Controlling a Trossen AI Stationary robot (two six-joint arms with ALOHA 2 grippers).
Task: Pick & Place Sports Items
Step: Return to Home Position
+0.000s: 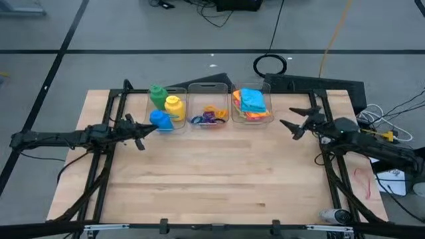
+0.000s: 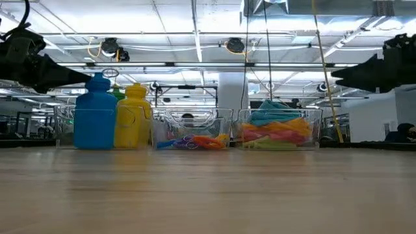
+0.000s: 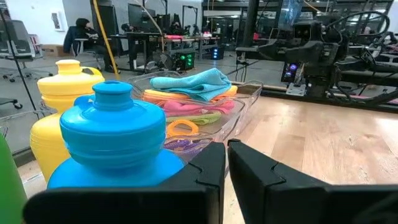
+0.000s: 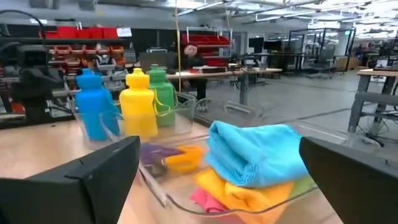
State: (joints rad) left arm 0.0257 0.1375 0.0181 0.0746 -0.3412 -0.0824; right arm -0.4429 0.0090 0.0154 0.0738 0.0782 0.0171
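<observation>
Three clear bins stand in a row at the table's far middle. The left bin (image 1: 167,106) holds a green bottle (image 1: 157,95), a yellow bottle (image 1: 174,106) and a blue bottle (image 1: 161,120), all upright. Small coloured rings (image 1: 209,116) lie in the middle bin. Folded cloths fill the right bin (image 1: 252,106), with a blue cloth (image 4: 252,152) on top. My left gripper (image 1: 141,135) hovers shut just left of the blue bottle (image 3: 115,137), touching nothing. My right gripper (image 1: 290,129) stands open to the right of the cloth bin, pointing toward it.
Black frame rails (image 1: 106,159) run along the table's left and right sides. Bare wood (image 1: 212,179) spans the near half. A cable coil (image 1: 270,64) lies beyond the far edge, and wires and papers (image 1: 385,179) sit at the right.
</observation>
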